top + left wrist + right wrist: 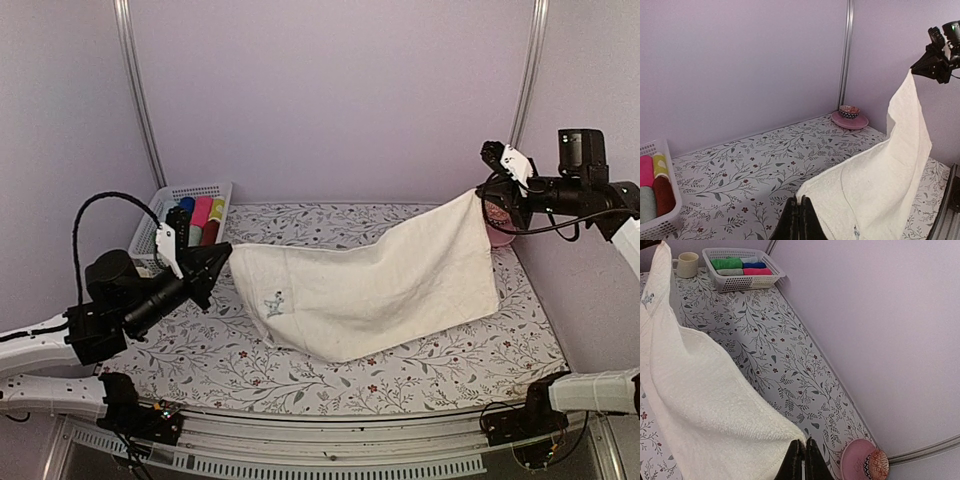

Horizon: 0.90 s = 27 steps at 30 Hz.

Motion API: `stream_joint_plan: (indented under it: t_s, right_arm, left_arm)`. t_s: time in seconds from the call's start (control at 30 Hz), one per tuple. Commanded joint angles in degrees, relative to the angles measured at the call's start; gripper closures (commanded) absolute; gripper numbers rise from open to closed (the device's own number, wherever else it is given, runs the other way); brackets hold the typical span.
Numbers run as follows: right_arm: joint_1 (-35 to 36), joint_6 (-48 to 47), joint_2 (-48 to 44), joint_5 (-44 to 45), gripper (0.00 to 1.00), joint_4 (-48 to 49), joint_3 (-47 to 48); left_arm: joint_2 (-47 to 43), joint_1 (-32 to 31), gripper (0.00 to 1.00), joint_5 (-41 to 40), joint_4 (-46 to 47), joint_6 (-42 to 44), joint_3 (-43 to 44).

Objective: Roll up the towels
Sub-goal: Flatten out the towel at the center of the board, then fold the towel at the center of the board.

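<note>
The cream-white towel [370, 285] with a small dark mark hangs spread in the air between both grippers, its lower edge sagging to the table. My left gripper [222, 258] is shut on its left corner, seen in the left wrist view [800, 200]. My right gripper [484, 190] is shut on its right corner, held higher, seen in the right wrist view [802, 444]. The towel also shows in the left wrist view [880, 190] and the right wrist view [700, 400]. A green rolled towel [726, 263] lies in the basket.
A white basket [175, 215] with several coloured rolls stands at the back left. A cream mug [688, 264] stands beside it. A pink dish [850, 120] with a small patterned bowl [849, 111] sits at the back right corner. The table has a floral cover [420, 365].
</note>
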Motion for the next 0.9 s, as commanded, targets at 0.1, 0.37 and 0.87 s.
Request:
stream_joint_plan:
  t_s: [0.1,0.37,0.87]
  right_arm:
    - [-1.4,4.3,20.87,9.65,0.98,6.11,0.15]
    - [-3.56,5.41,47.69,12.04,0.98,9.43,11.83]
    - [-5.83,-0.67,59.19,9.67,0.98,10.72,22.05]
  left_arm:
    - [17.04,9.52,1.0,0.01,1.01,-6.67,3.65]
    - [55.17,18.46,1.0,3.75,-0.59,-1.32,25.33]
    - [65.8,24.88,1.0,10.26,8.8,9.36,31.28]
